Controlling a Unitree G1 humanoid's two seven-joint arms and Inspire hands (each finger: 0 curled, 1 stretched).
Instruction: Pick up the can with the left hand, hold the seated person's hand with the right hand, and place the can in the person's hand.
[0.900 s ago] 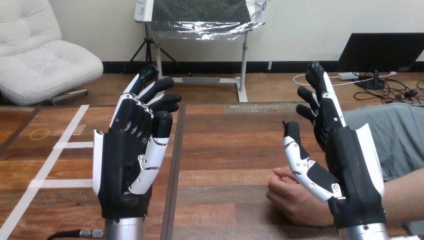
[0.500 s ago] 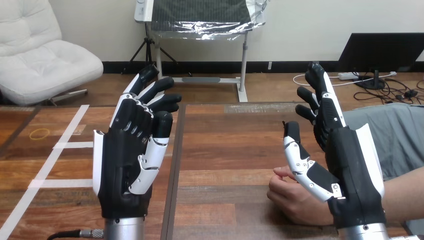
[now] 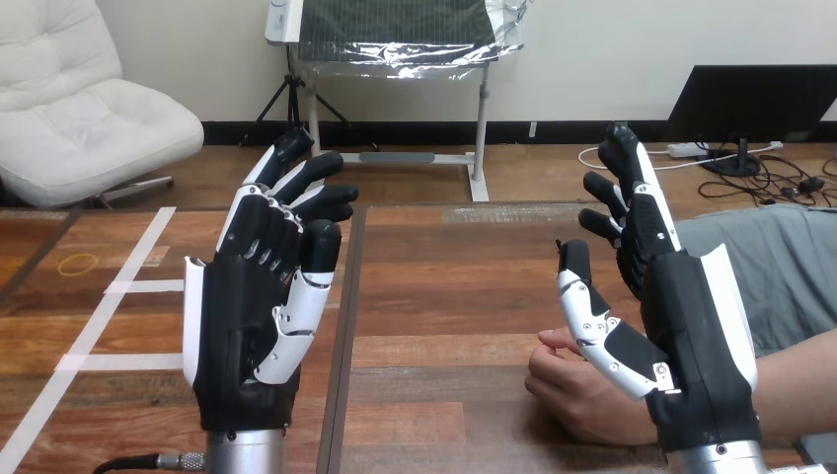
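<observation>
We found both robot hands raised above the table point(image 3: 444, 286), palms turned toward each other. The left hand point(image 3: 242, 326) stood upright with its fingers loosely spread and nothing between them. The right hand point(image 3: 691, 316) was likewise spread, fingers pointing up and its thumb point(image 3: 592, 316) angled out over the person's hand point(image 3: 572, 390), closed on nothing. The person's hand lay low on the table near the right corner, fingers loosely curled, with the forearm point(image 3: 799, 380) running off the right edge. We could not tell where the can was, and neither hand held it, so we judged the task barely begun. The main risk we saw was on the right. If that hand closed from this pose, its thumb could land on the curled fingers instead of cradling the hand, pinching them or pushing the hand flat. A curled hand would also give the can a poor seat, so it might tip or roll off once released. Much stayed uncertain. The right hand's palm and thumb base covered the wrist and back of the person's hand, so we could not tell whether they touched or were merely one over the other. Both robot wrists were cut off at the bottom edge.
</observation>
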